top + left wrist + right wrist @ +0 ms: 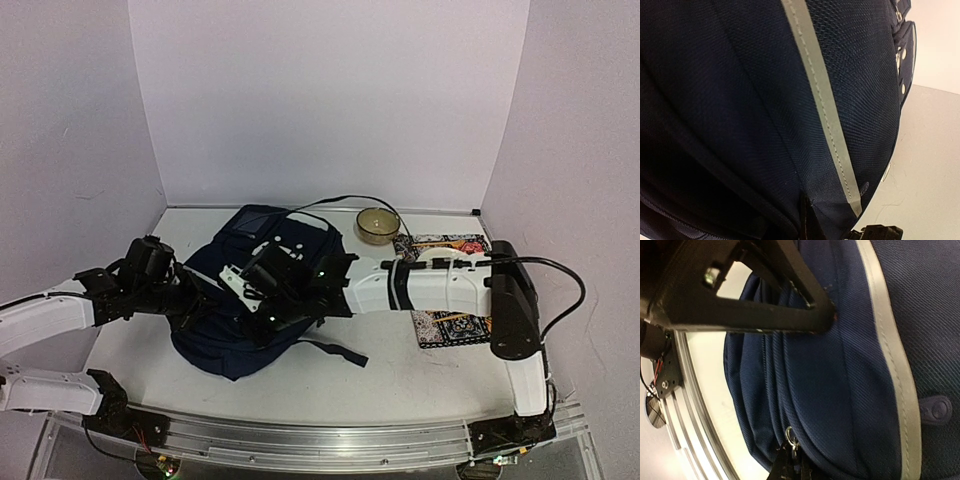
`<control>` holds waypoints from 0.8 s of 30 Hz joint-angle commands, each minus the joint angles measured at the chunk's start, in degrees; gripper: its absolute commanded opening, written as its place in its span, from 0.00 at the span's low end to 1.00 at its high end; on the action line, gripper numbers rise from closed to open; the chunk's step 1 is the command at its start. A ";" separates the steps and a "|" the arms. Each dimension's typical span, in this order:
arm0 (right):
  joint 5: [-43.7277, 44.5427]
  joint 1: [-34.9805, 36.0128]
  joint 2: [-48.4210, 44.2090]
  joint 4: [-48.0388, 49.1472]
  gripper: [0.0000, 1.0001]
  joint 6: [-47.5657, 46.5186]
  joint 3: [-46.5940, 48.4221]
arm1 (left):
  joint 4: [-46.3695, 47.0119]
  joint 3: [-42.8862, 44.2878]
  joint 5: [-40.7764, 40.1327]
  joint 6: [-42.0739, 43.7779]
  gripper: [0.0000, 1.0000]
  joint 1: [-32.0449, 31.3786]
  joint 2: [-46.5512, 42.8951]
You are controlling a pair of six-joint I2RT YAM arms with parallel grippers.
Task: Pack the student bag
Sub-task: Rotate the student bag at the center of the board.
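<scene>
Your left arm reached in low from the left with the wrist bent inward, and the left gripper [197, 300] was closed at the left flank of the student bag [250, 232] (its wrist camera showed only navy cloth and a grey stripe [825, 110], so I cannot tell if it pinched anything). Your right arm stretched across from the right, forearm nearly level, and the right gripper [822, 320] was closed too, its black tips pinching the bag's metal zipper pull. The bag lay on the left side of the table [400, 380], its long axis running from the near edge toward the back wall, directly under both grippers.
</scene>
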 commanded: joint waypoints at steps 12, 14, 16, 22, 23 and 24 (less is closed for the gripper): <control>4.75 -15.92 -14.79 -8.88 0.00 -8.95 -13.99 | -11.94 11.06 -4.35 13.88 0.00 0.05 0.72; 5.62 -17.46 -13.40 -8.95 0.00 -8.40 -12.47 | -12.56 10.93 -2.75 15.00 0.00 0.02 0.62; 6.40 -19.00 -11.99 -9.27 0.00 -7.02 -10.44 | -13.43 10.42 -1.48 15.96 0.00 0.03 0.17; 1.41 -20.01 -10.86 -10.05 0.00 -5.48 -7.69 | -14.58 9.64 -2.59 15.98 0.01 0.05 -1.36; -0.97 -20.01 -11.03 -9.80 0.00 -5.42 -7.68 | -13.93 9.99 -2.38 16.27 0.03 0.05 -0.42; -2.86 -19.97 -11.31 -9.31 0.03 -5.15 -7.84 | -12.97 10.49 -1.97 16.63 0.05 0.04 0.72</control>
